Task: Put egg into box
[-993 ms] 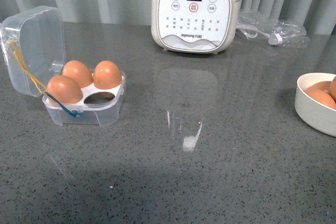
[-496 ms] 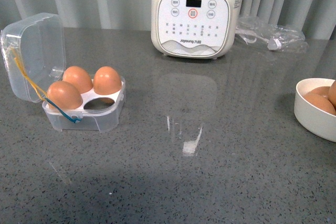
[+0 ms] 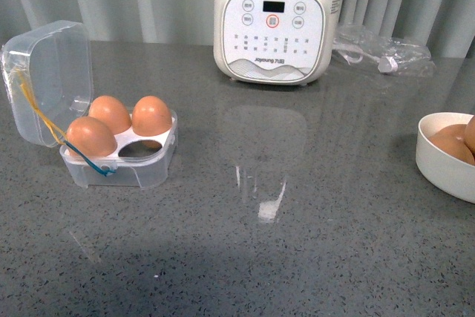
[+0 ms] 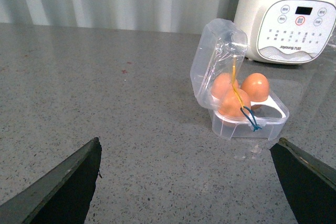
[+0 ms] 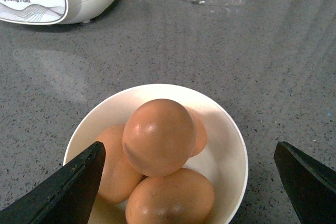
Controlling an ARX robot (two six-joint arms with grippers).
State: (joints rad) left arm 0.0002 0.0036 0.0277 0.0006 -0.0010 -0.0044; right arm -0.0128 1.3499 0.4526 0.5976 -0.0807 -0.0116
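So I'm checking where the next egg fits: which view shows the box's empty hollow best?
The front view: the empty hollow of the box lies open to the camera, uncovered. The left wrist view shows only a sliver past an egg. The right wrist view shows just the bowl of eggs, no box.

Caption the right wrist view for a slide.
Open right gripper aimed at the white bowl of piled brown eggs.
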